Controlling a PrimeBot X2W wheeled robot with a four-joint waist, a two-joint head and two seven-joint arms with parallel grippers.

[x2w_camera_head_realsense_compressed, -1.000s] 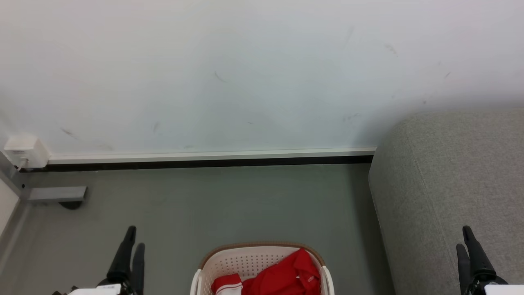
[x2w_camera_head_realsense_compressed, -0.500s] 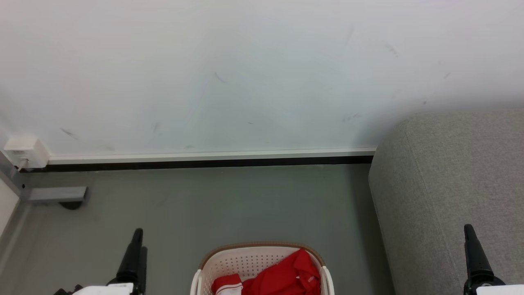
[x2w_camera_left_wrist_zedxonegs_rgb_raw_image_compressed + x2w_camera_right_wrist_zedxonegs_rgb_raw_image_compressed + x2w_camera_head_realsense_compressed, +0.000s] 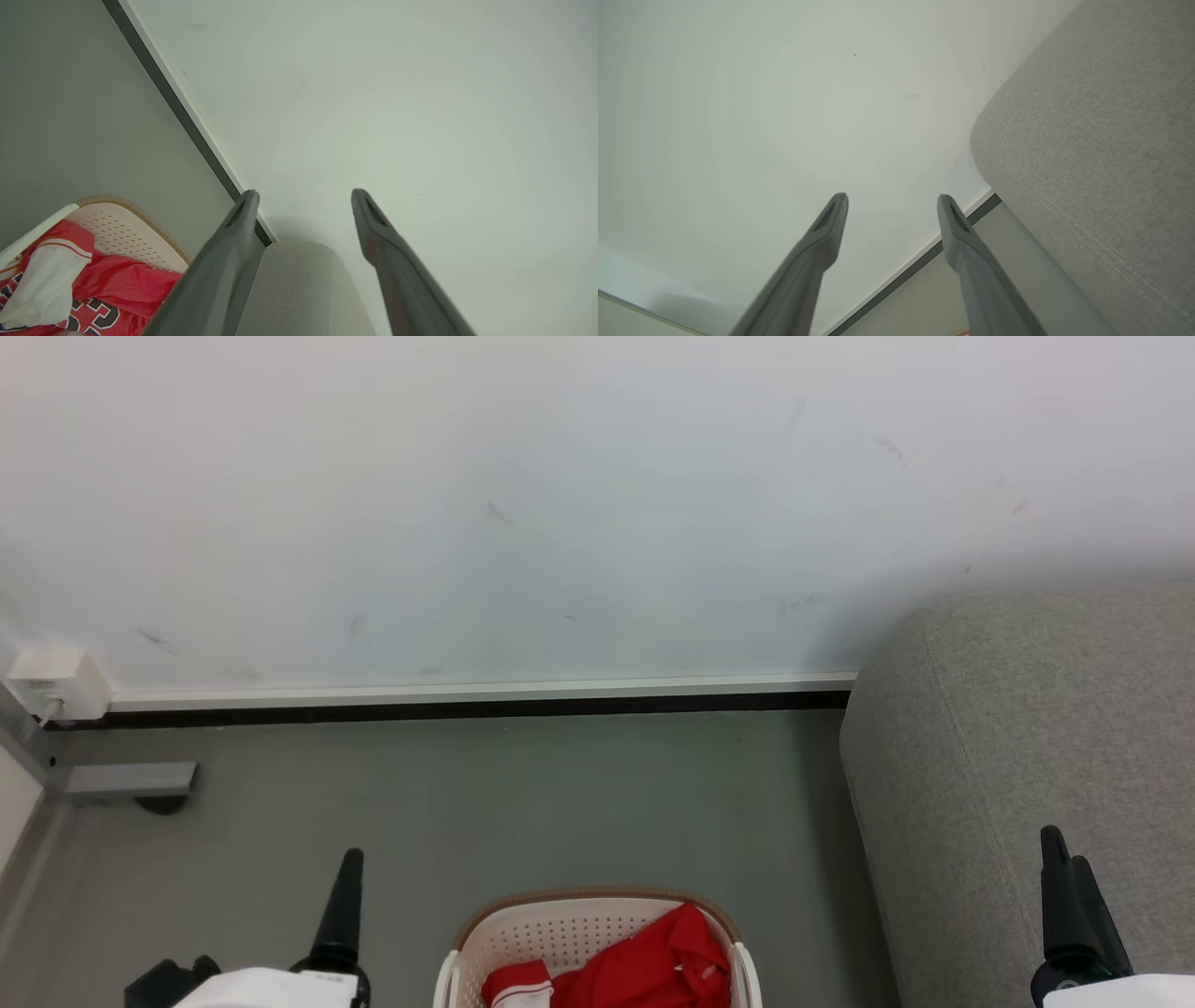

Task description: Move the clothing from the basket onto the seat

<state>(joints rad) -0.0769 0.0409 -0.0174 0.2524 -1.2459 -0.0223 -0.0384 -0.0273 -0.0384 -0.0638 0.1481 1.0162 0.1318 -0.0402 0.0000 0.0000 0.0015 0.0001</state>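
Two sets of jaws, on the left gripper [image 3: 303, 193] and right gripper [image 3: 892, 197], stand spread wide and empty while the clothing [image 3: 644, 966] lies heaped in the basket [image 3: 560, 929] on the floor [image 3: 513, 803] near the seat [image 3: 1027, 709], so a shallow pinch could snag the rim or drop fabric short; the jersey [image 3: 93, 298] shows navy numerals, perhaps a 3.

Lit brightly and evenly, softly diffused. Shadowed faintly on the wall [image 3: 845, 625] and floor [image 3: 822, 784] beside the seat [image 3: 1027, 728]. Slightly soft on the close fingers [image 3: 215, 275] in the wrist views.

Scuffed white wall [image 3: 560, 504], black skirting [image 3: 467, 707], grey floor [image 3: 560, 803]
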